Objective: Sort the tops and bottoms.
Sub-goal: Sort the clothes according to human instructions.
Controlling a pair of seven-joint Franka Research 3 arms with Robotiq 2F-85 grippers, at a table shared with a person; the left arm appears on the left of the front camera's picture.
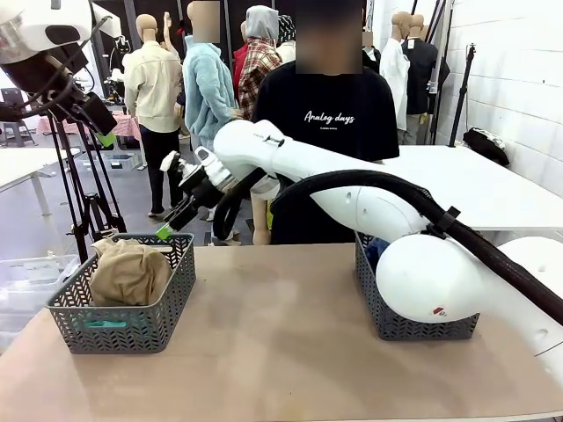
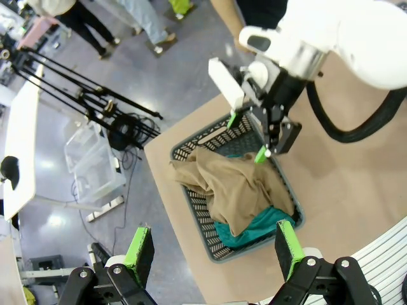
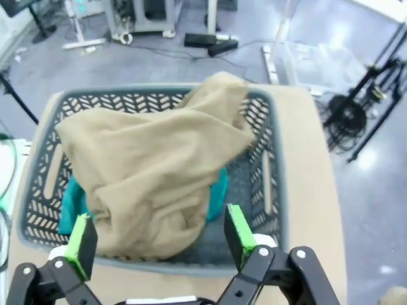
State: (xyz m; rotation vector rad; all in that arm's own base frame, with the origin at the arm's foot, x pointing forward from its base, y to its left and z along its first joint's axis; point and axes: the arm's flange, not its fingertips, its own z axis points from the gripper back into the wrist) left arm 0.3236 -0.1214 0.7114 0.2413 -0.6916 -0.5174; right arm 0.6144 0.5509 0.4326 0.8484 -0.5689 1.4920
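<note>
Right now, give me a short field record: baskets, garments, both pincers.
left basket: grey basket holding both tops
tan top: tan top heaped uppermost, one fold over the far rim
teal top: teal shirt beneath the tan one
right basket: second grey basket behind the right arm, contents hidden
right pincer: right pincer open, empty, above the left basket
left pincer: left pincer open, empty, high over the table
</note>
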